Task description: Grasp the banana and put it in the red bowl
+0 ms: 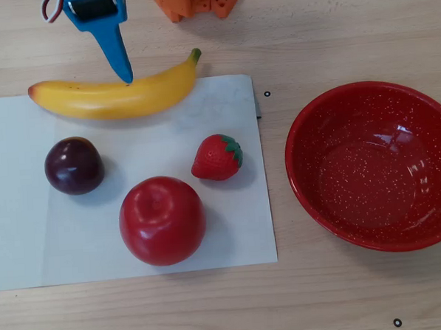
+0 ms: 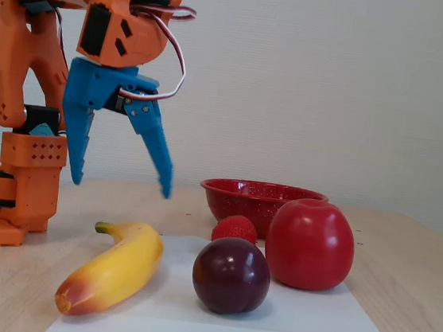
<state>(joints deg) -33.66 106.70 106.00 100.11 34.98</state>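
Item 1, banana: yellow, curved, green stem tip toward 2 o'clock and orange-red blunt end toward 9 o'clock in the overhead view. It lies along the top edge of a white paper sheet, resting free on the tabletop.

Item 2, red bowl: glossy, white-speckled, upright at 3 o'clock of the sheet, directly on the wood, well apart from the banana.

Item 3, red apple: on the sheet, at 6 o'clock of the banana.

Item 4, dark purple plum: on the sheet, at 10 o'clock of the apple.

Item 5, strawberry: on the sheet, between apple and bowl, at 1 o'clock of the apple.

Item 6, pincer: blue, on an orange arm. In the fixed view its two fingers are spread wide apart, pointing down, raised above the banana and holding nothing. In the overhead view one blue finger points to the banana's upper edge.
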